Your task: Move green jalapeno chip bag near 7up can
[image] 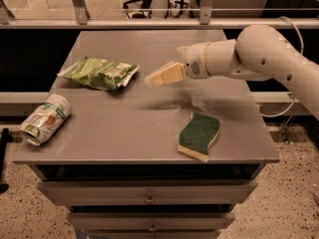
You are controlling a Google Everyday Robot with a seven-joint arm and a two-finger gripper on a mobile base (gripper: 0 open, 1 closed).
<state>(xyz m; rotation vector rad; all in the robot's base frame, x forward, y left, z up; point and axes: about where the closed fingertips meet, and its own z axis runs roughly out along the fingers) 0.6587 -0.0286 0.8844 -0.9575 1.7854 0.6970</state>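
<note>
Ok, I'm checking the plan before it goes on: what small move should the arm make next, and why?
Probably ease the gripper toward the green jalapeno chip bag. It hovers off the bag's right end in this view, touching nothing, while the bag lies behind the 7up can with bare table between them.

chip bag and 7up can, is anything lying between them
Nothing: in the camera view only bare tabletop separates the green jalapeno chip bag and the 7up can. The gripper hangs right of the bag, outside that stretch.

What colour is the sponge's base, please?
Sponge base: pale yellow, camera view; gripper hovers near chip bag.
</note>
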